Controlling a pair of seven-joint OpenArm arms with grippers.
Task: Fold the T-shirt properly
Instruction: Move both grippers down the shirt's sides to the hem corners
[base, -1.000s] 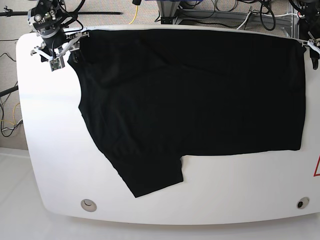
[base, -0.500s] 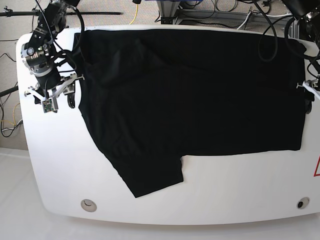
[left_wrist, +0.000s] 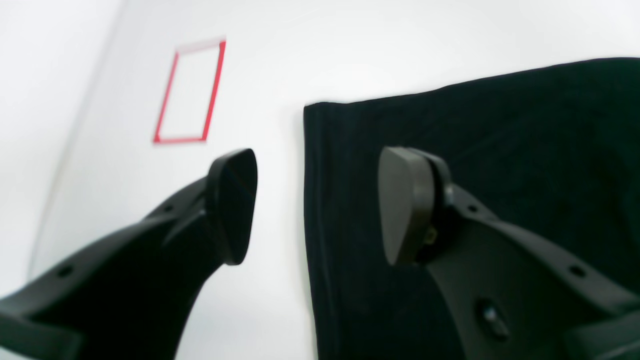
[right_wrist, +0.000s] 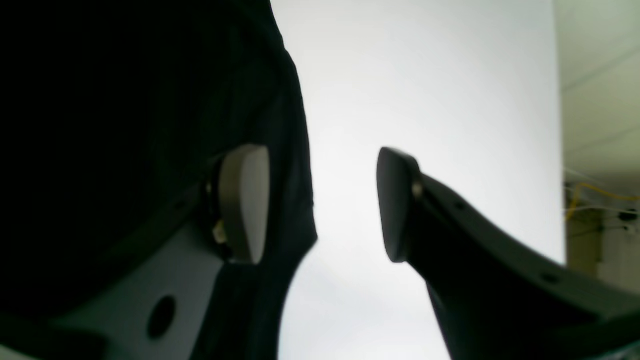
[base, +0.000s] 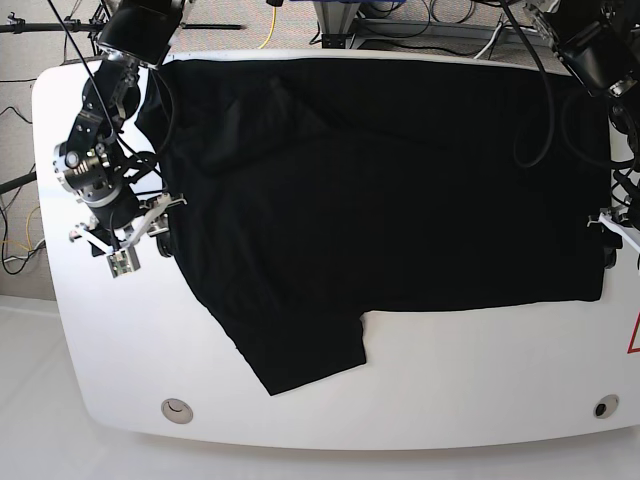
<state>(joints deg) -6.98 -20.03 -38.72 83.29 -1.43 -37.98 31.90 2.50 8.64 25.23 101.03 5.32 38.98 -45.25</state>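
The large plain black short-sleeved T-shirt (base: 400, 190) of soft cloth is lying spread across most of the white tabletop (base: 110, 340). Its far edge is running along the table's back edge, and one sleeve (base: 300, 350) is projecting toward the near edge.

The left gripper (left_wrist: 315, 205) is hovering at the shirt's side edge, at the right of the base view. Its jaws are standing apart and holding nothing; one finger is sitting over bare table, the other over the cloth, so the hem line is falling between them. A red-outlined rectangle (left_wrist: 190, 90) is marked on the table just beyond.

The right gripper (right_wrist: 322, 202) is straddling the opposite edge of the shirt. Its jaws are also parted and empty, with the pale pad (right_wrist: 245, 200) over the fabric and the dark finger over the table.

Judgement: the cloth is appearing light, limp and thin, with no stiffness of its own. It is likely to sag, drape and drag on the table when lifted, and a single layer may slip from a shallow pinch. The hemmed edges are offering the firmest purchase; taking hold there, one gripper at each side, is looking the soundest approach. Both edges are lying flat against the table, so each lower finger is needing to get under the cloth.
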